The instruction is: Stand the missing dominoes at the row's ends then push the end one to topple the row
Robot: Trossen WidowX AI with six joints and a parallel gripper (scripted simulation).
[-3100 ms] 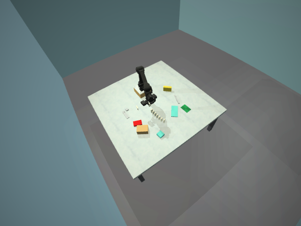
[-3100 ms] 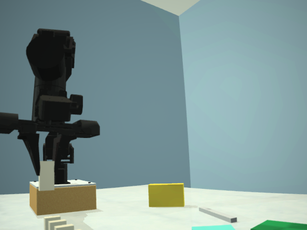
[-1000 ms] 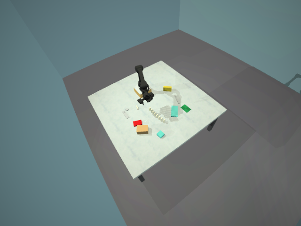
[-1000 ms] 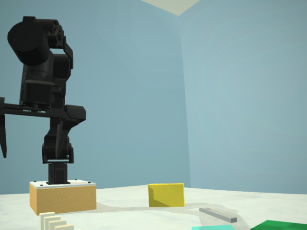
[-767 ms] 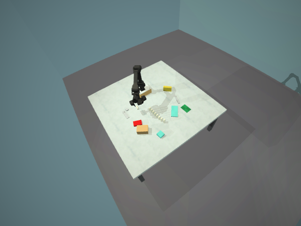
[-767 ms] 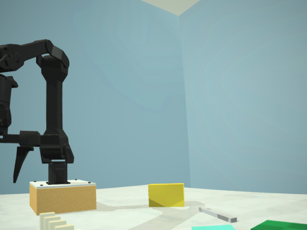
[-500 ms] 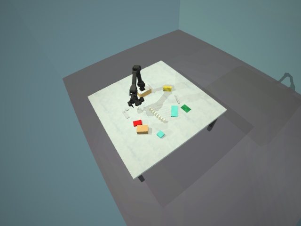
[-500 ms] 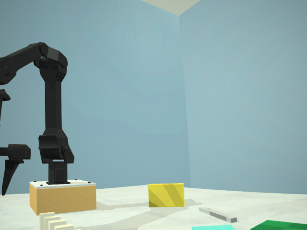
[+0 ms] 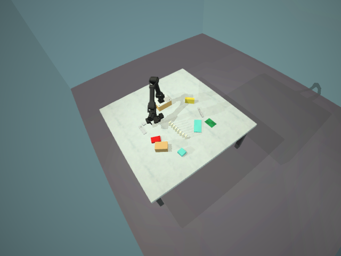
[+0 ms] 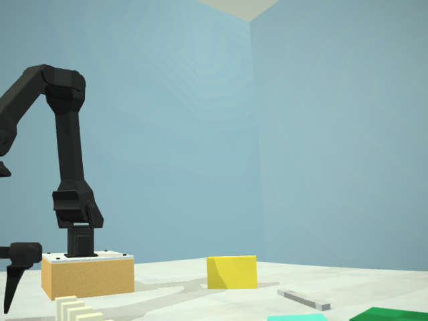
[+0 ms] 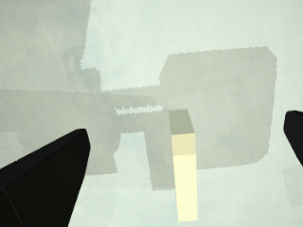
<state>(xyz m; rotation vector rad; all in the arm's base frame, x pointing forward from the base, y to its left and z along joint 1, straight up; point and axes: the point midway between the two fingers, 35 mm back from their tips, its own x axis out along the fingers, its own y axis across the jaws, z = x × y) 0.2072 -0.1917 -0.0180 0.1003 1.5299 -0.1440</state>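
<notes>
The row of cream dominoes [image 9: 179, 129] [image 10: 79, 309] stands on the table, evenly spaced in the top view; only its far end shows at the bottom of the exterior view. A loose cream domino [image 11: 186, 184] stands apart from the row, as far as the wrist view shows, with its long narrow top face lit. My gripper [image 9: 154, 121] [image 11: 186, 129] is open and empty above it, with the domino between the two spread fingers but touching neither. In the top view the gripper hides this domino. The exterior view shows one finger at its left edge.
A red block [image 9: 155, 139], an orange block [image 9: 161, 146] and a teal block [image 9: 181, 151] lie toward the front. Beyond the row are a teal slab [image 9: 197, 126], a green piece [image 9: 210, 122], a grey bar [image 9: 200, 112] [image 10: 303, 299] and a yellow block [image 9: 189, 100] [image 10: 232, 272].
</notes>
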